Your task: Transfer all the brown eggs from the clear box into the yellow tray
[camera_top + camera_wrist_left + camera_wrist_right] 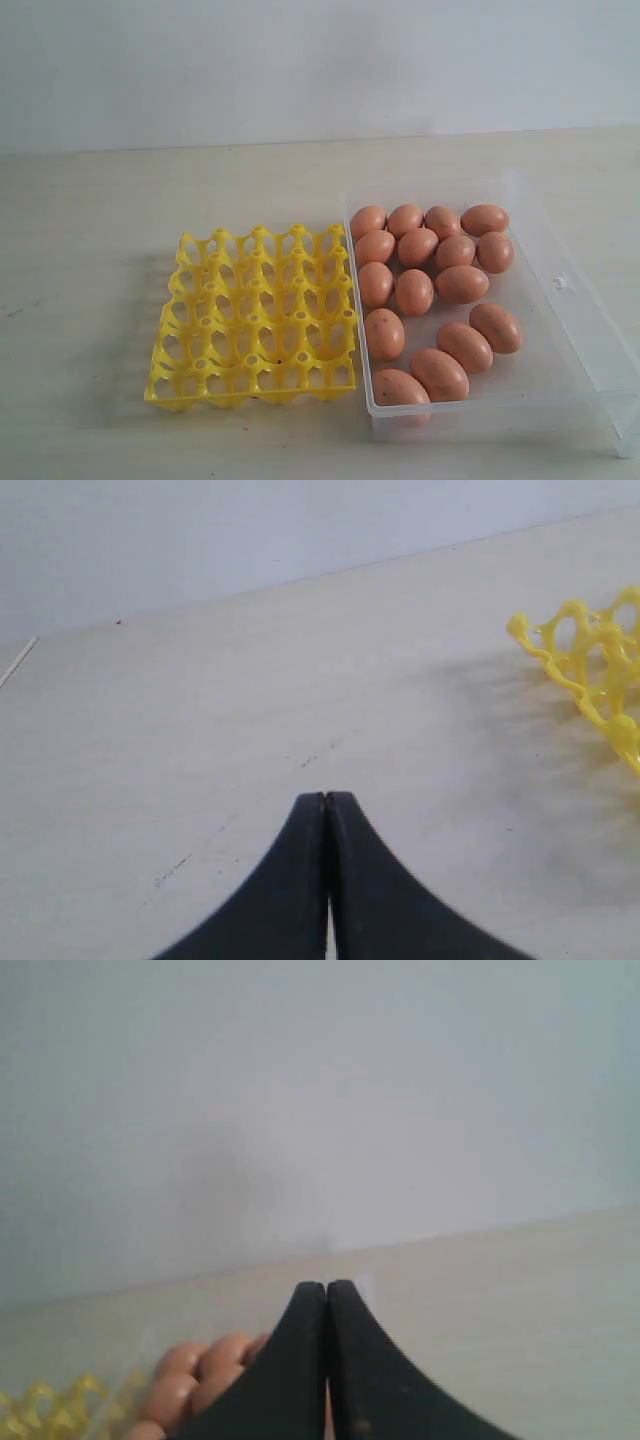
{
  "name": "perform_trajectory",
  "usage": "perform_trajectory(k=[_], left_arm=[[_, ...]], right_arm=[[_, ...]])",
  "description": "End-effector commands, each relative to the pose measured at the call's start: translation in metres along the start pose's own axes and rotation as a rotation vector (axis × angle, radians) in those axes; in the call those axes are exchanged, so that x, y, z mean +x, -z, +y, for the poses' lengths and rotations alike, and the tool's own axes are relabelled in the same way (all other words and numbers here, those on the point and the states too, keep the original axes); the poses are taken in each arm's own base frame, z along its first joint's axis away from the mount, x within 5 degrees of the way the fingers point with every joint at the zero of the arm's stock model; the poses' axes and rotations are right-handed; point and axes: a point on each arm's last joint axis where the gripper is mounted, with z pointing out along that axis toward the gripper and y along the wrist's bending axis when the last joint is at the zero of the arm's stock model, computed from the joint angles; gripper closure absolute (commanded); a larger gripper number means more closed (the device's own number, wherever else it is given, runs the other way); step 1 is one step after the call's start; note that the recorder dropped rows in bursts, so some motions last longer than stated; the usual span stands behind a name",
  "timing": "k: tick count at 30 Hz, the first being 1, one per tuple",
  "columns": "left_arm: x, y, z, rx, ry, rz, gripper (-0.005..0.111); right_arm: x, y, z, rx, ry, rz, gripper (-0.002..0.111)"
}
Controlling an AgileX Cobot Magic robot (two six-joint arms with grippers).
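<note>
**Both grippers closed, nothing held**

We see the left gripper (326, 798) only in its own wrist view. Its two black fingers (285, 890) are pressed together at the tips, with just a thin seam running down between them. Each finger is narrow at the tip and flares outward in a smooth curve toward its base. Nothing sits between the fingers.

We find the right gripper (326, 1286) in the same state in its wrist view. Its black fingers (380, 1380) meet tip to tip with a hairline seam and the same outward flare. We see nothing gripped there either.
</note>
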Motion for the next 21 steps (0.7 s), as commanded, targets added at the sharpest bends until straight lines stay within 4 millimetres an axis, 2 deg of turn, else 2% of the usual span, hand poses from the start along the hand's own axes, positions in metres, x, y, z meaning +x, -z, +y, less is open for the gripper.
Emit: perform_trajectory(k=[1, 6, 14, 21], left_arm=[[-0.0024, 0.0009, 0.0003, -0.003, 0.013, -0.02, 0.107], [-0.0024, 0.0009, 0.0003, -0.003, 0.013, -0.02, 0.107], [-0.0024, 0.0009, 0.0003, -0.003, 0.013, -0.02, 0.107], [-0.0024, 0.0009, 0.0003, -0.003, 0.013, -0.02, 0.107]], right_arm=[[-0.0106, 0.0011, 0.0023, -0.039, -0.172, -0.127, 0.108], [-0.0112, 0.0012, 0.0024, -0.041, -0.182, -0.133, 0.108], [-0.0144, 0.0017, 0.0029, -0.061, -0.296, -0.165, 0.108], [-0.0155, 0.002, 0.0032, -0.065, -0.3, -0.177, 0.108]])
